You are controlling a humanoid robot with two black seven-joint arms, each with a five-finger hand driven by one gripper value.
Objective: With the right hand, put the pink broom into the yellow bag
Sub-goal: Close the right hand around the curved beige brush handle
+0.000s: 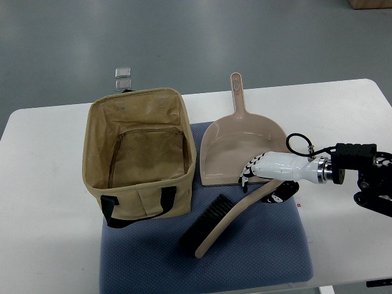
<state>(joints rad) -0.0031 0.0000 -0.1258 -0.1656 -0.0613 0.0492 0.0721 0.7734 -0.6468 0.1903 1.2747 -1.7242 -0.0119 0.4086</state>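
Observation:
The pink broom (228, 222) lies slanted on the blue mat (257, 257), its black bristles (205, 223) toward the bag and its handle running up to the right. My right hand (263, 187) reaches in from the right edge and sits on the handle's upper end. Its fingers (247, 174) curl down on the far side and the thumb (280, 196) on the near side, still partly open around the handle. The yellow bag (98, 184) stands open and empty to the left, black handles at its front. My left hand is out of view.
A pink dustpan (236, 153) lies just behind my hand, its handle pointing away. The white table (43, 233) carries everything. Two small clear squares (123, 76) lie on the grey floor beyond the table's far edge.

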